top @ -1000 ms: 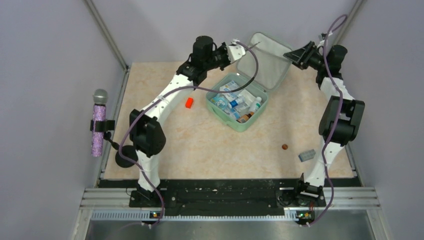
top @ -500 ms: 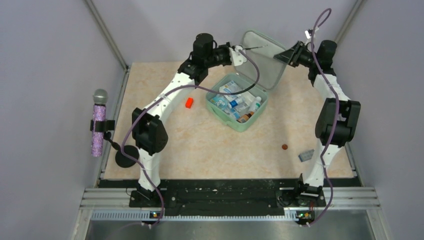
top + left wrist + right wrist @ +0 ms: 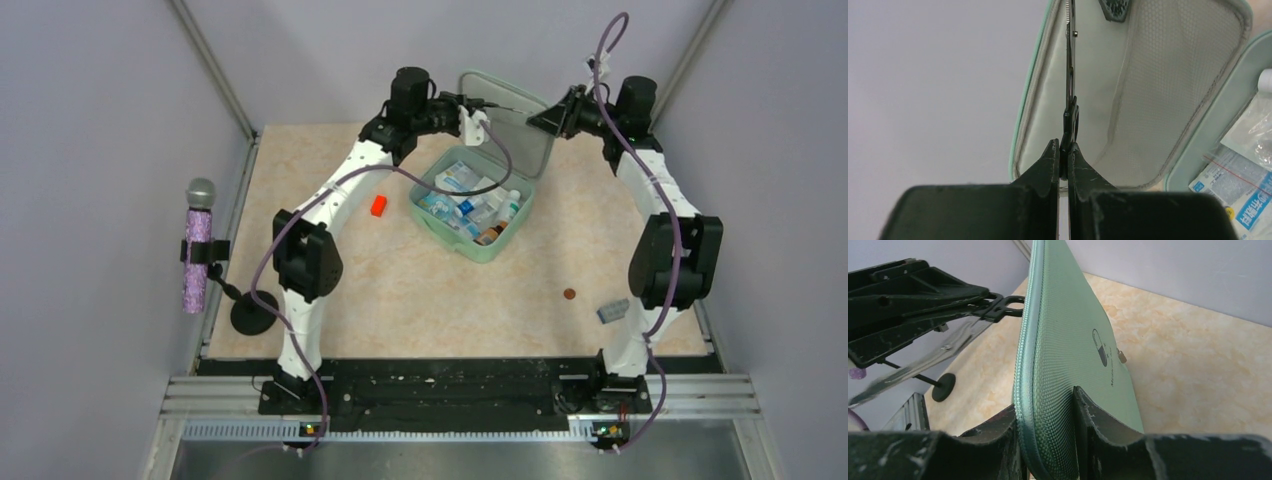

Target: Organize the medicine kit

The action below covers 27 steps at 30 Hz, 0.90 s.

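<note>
The mint green medicine kit stands at the back of the table, its base (image 3: pixel 432 185) full of boxes, packets and small bottles. Its lid (image 3: pixel 520 135) stands nearly upright over the base. My left gripper (image 3: pixel 488 103) is shut on a pair of black-handled scissors, with the mesh inner pocket (image 3: pixel 1173 75) behind it. My right gripper (image 3: pixel 538 121) is shut on the lid's rim (image 3: pixel 1048 365), one finger on each face. The textured outer face with a pill logo (image 3: pixel 1100 347) shows beside it.
An orange item (image 3: pixel 378 205) lies left of the kit. A small brown round item (image 3: pixel 569 294) and a grey-blue packet (image 3: pixel 613 310) lie at the front right. A microphone (image 3: pixel 198 245) on a stand (image 3: pixel 250 312) is at the left edge.
My right gripper has moved left and up with the lid. The lid has swung from leaning back open to nearly upright over the base.
</note>
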Tool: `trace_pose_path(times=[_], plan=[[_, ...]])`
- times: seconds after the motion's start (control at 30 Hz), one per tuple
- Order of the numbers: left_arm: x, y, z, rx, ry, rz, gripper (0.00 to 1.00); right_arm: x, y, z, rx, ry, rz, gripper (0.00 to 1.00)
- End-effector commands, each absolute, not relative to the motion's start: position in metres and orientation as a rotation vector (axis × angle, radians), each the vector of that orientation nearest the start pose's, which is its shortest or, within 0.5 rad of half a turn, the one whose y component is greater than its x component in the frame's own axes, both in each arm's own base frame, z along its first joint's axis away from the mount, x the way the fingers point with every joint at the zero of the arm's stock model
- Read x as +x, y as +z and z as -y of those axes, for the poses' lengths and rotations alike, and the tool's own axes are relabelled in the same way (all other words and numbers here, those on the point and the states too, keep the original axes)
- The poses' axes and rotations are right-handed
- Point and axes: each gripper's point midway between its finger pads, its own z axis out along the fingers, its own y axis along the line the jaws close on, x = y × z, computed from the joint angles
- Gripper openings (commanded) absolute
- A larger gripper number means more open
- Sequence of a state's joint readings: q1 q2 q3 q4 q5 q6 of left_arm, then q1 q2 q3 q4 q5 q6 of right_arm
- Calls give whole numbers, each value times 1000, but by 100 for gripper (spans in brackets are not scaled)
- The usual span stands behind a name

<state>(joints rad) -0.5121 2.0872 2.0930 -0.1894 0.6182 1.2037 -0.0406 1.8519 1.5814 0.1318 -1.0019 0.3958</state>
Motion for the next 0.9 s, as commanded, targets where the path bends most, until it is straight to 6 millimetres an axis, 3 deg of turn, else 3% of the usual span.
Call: trace_pose_path(times=[0.0,0.23,0.33,0.43,0.7,0.87], plan=[[529,349,360,1568,15,-706,0,474,338,-151,-547,1044,-1622,31],[540,326,347,1638,-14,-758,0,468,337,-152,-575,1017,-1613,31],[545,317,348,1657,-15,-739,0,468,337,-152,-585,1014,-1609,31],[547,311,351,1686,-17,-716,0,461,338,-166,-623,1028,-1601,31],[551,301,358,1670,-64,-734,0,459,335,-165,-635,1009,-1611,31],[561,319,360,1561,-47,-741,20,461,335,-165,-629,1003,-1614,31]])
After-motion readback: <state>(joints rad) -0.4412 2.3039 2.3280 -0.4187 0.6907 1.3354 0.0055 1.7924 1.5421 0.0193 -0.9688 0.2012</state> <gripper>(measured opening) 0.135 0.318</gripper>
